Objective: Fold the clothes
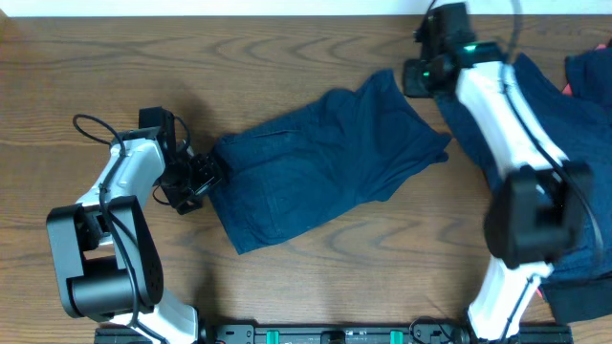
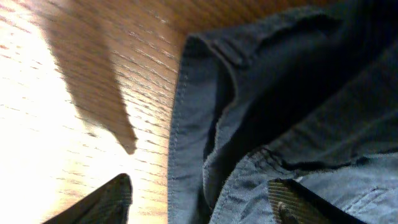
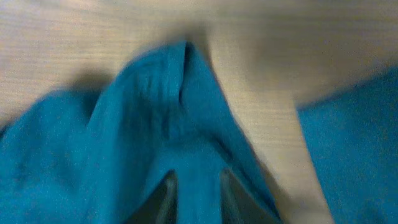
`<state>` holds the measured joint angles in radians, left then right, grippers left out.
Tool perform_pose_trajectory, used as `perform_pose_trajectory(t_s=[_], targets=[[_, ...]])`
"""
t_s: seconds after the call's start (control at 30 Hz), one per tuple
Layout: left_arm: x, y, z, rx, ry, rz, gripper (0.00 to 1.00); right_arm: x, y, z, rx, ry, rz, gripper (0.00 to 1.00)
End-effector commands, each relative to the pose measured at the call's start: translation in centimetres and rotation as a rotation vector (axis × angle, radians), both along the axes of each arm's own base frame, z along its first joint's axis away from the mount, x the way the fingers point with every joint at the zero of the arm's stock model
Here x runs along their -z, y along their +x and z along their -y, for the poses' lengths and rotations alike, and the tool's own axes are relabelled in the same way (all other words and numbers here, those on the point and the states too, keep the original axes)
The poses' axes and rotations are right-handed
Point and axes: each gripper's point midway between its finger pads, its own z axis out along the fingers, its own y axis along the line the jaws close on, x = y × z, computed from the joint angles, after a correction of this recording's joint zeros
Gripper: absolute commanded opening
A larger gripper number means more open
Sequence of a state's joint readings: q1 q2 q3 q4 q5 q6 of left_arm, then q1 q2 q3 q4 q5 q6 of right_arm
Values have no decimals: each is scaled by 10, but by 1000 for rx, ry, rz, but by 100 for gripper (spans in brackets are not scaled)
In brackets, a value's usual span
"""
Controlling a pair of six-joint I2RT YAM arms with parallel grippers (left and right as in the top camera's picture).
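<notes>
We see one navy garment [image 1: 325, 162] lying wrinkled mid-table [image 1: 287, 38]; the left gripper [image 1: 207, 178] sits at its left hem, fingers [image 2: 106, 202] wide apart astride that edge, gripping nothing; the right gripper [image 1: 413, 76] is at its far right corner, fingers [image 3: 239, 199] close together, pinching nothing, though the view is blurred; more navy clothes [image 1: 588, 105] lie heaped at the table's right edge.

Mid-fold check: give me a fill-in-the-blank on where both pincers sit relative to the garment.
The middle garment lies on a ___ table. The left pincer sits at that garment's ___ edge. The right pincer sits at its far ___ corner. A second cloth heap lies beneath the ___ arm.
Missing words: wooden; left; right; right.
</notes>
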<state>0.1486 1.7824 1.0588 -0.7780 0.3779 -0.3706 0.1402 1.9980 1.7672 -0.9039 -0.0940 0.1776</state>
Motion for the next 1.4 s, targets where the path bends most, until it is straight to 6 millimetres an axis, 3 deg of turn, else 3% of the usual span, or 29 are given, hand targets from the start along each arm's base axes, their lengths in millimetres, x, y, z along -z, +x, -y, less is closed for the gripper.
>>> perform_pose_trajectory(t_s=[0.0,0.17,0.33,0.57,0.8,1.03,1.13,1.23,1.37], targets=[[-2,1,17,21,-101,18,75,-20,-31,2,0,-4,-58,13],[-14,22,31,60,-195,136,76,19,-78,2,-16,-26,-288,10],[-22,41,29,71,-180,235,76,78,-99,-5,-39,-41,-375,10],[-24,51,27,76,-168,279,76,135,-107,-11,-58,-38,-338,10],[-23,44,28,61,-176,243,65,154,-111,-10,-57,-34,-313,13],[-35,43,23,40,-171,235,65,155,-111,-9,-57,-33,-308,14],[-41,47,5,21,-85,260,78,155,-110,-9,-57,-33,-307,14],[-51,50,-12,9,11,299,83,155,-109,-10,-57,-32,-302,15],[-57,58,-13,24,26,353,83,155,-107,-10,-57,-31,-295,15]])
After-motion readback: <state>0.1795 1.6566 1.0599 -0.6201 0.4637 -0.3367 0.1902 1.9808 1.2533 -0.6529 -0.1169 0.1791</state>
